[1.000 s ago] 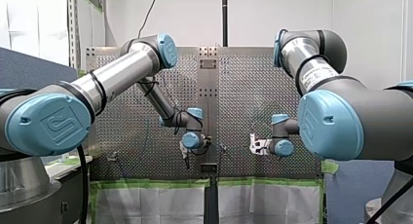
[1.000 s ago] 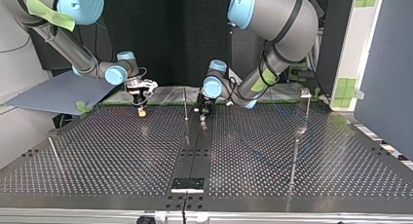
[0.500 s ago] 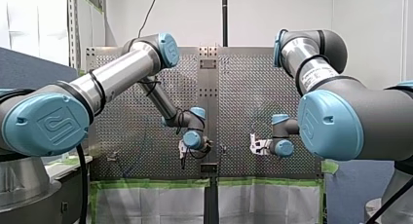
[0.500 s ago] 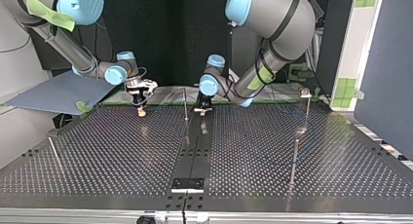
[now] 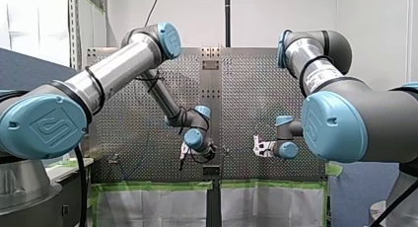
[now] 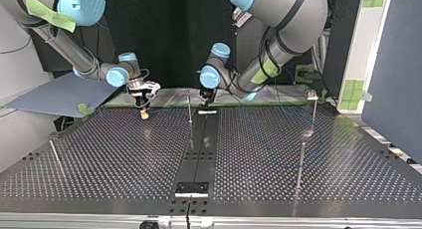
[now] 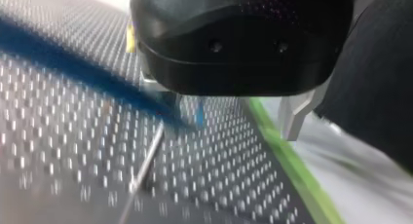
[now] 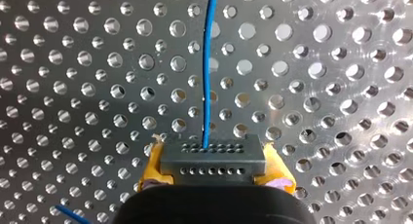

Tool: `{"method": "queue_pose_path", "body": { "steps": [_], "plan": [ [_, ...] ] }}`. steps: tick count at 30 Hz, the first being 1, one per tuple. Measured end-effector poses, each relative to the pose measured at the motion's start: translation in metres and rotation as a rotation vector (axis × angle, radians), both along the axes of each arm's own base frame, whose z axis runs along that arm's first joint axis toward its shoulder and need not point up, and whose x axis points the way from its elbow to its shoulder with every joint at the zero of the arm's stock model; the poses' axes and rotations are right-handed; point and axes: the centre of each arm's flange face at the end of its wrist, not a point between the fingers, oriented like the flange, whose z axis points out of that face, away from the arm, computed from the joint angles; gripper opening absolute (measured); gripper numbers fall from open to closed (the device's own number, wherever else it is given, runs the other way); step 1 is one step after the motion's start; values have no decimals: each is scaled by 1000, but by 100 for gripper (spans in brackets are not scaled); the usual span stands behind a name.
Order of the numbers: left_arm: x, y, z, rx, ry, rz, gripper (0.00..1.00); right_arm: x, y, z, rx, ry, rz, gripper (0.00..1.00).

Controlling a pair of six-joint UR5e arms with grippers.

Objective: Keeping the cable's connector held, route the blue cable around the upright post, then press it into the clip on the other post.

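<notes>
The right claw (image 8: 213, 171) grips the connector (image 8: 213, 156) near the table's (image 6: 99, 154) arm-side edge. The blue cable (image 8: 208, 63) leads away across the table. The left claw (image 7: 226, 114) stands open beside the upright post (image 6: 189, 107). Judged state: routing and clipping are not yet done.

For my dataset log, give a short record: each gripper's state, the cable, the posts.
right gripper: shut on connector, yellow pads
blue cable: leaves connector, runs ahead over perforated table
left gripper: open, beside upright post in top view
clip post: top view's right, apart from both grippers
</notes>
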Motion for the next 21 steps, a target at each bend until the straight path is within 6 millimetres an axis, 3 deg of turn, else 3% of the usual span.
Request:
{"method": "queue_pose_path", "body": {
  "steps": [9, 21],
  "plan": [
    [-42, -14, -6, 24, 37, -71, 100, -2, -1, -1, 3, 0, 0, 0],
    [-56, -36, 7, -2, -19, -76, 100, -3, 0, -3, 6, -2, 9, 0]
  ]
}}
